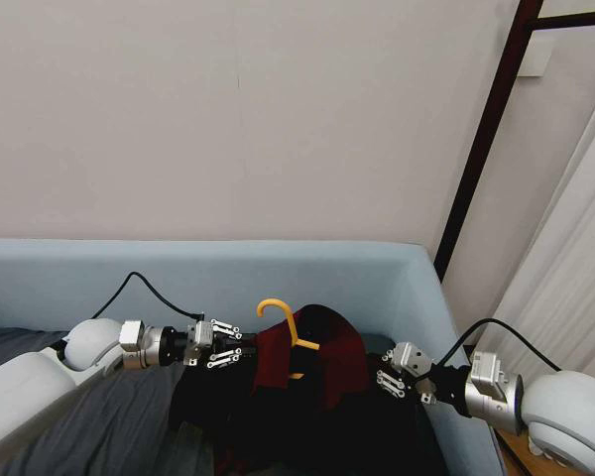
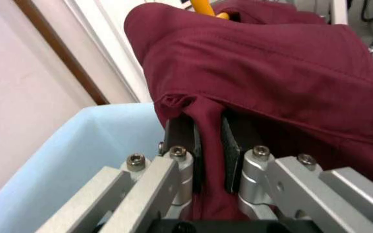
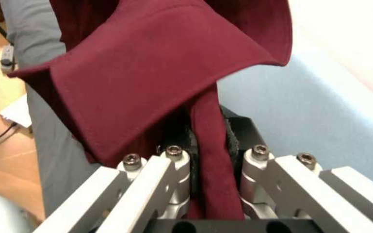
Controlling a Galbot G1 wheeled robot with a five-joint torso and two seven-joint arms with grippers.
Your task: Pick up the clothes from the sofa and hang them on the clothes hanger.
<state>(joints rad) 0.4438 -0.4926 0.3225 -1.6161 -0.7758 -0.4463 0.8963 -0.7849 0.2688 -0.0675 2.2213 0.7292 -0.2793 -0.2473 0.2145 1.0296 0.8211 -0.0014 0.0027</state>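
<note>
A dark red shirt (image 1: pixel 322 362) hangs stretched between my two grippers over the sofa seat. An orange hanger (image 1: pixel 283 319) pokes out of the shirt's neck with its hook up. My left gripper (image 1: pixel 240 348) is shut on the shirt's left edge. In the left wrist view the pads (image 2: pixel 230 150) pinch a fold of the red shirt (image 2: pixel 264 73). My right gripper (image 1: pixel 377 369) is shut on the shirt's right side. The right wrist view has the fingers (image 3: pixel 238 145) clamped on red cloth just below the collar (image 3: pixel 147 87).
The light blue sofa (image 1: pixel 208 268) has a backrest behind and an arm on the right. Its grey seat cushion (image 1: pixel 99 416) lies below. A dark wooden rack post (image 1: pixel 481 139) rises at the right beside white curtains (image 1: pixel 575 258).
</note>
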